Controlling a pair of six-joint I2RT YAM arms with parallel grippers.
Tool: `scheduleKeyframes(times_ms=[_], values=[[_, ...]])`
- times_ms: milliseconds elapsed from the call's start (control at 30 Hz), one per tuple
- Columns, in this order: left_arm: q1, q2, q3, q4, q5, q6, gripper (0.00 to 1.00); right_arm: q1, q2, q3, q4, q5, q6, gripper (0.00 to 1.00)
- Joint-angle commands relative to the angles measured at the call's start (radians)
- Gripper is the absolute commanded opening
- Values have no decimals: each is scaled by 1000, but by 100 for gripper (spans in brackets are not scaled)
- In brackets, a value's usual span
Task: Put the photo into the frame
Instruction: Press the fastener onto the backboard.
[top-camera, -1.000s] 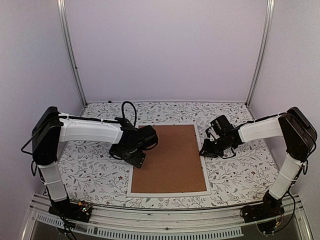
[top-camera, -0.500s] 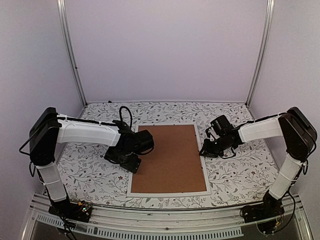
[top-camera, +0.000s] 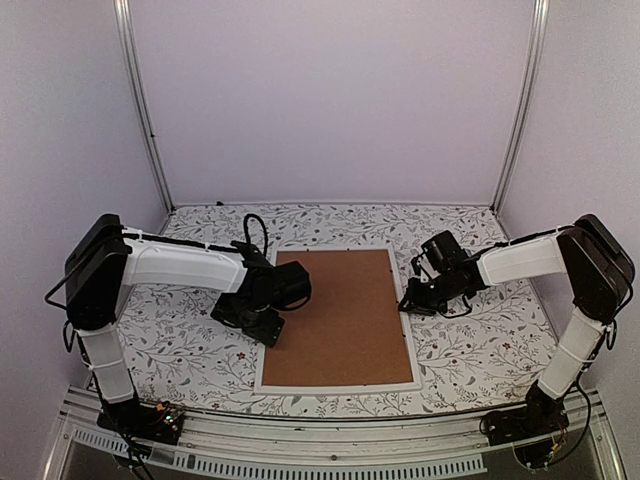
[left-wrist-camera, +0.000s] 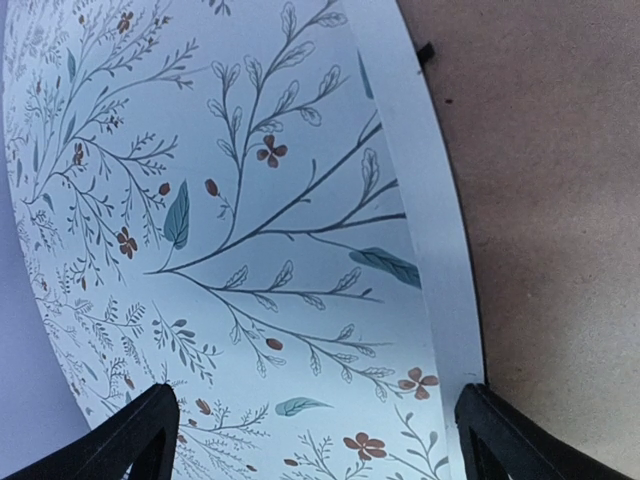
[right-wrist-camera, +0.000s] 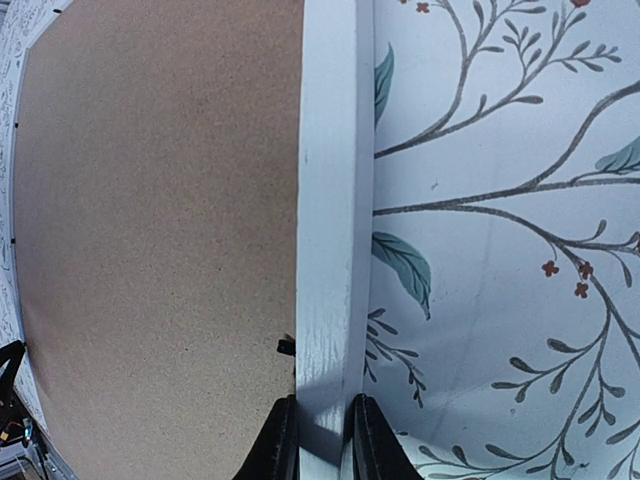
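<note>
The frame lies flat at the table's middle, its thin white rim around a plain brown backing board. The photo is hidden. My left gripper is open at the frame's left rim. In the left wrist view the gripper has one finger over the cloth and the other over the board's edge. My right gripper is shut on the frame's right rim. In the right wrist view the gripper pinches that rim beside the board.
A floral tablecloth covers the table. Pale walls and two metal posts close in the back and sides. A small black clip sits at the board's right edge, another at its left edge.
My left gripper has shifted a little left and toward the near edge along the frame's left rim. The right arm and the frame have not moved.
</note>
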Motion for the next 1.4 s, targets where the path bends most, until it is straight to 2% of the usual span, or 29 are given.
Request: scheduleKeyframes(times_ms=[0, 333, 1367], values=[[-2, 50, 6, 36, 15, 11, 100, 30, 33, -47, -106, -24, 2, 18], [-45, 113, 52, 8, -15, 18, 100, 45, 42, -26, -123, -17, 4, 20], [-209, 302, 205, 0, 8, 112, 100, 93, 95, -3, -116, -36, 14, 23]])
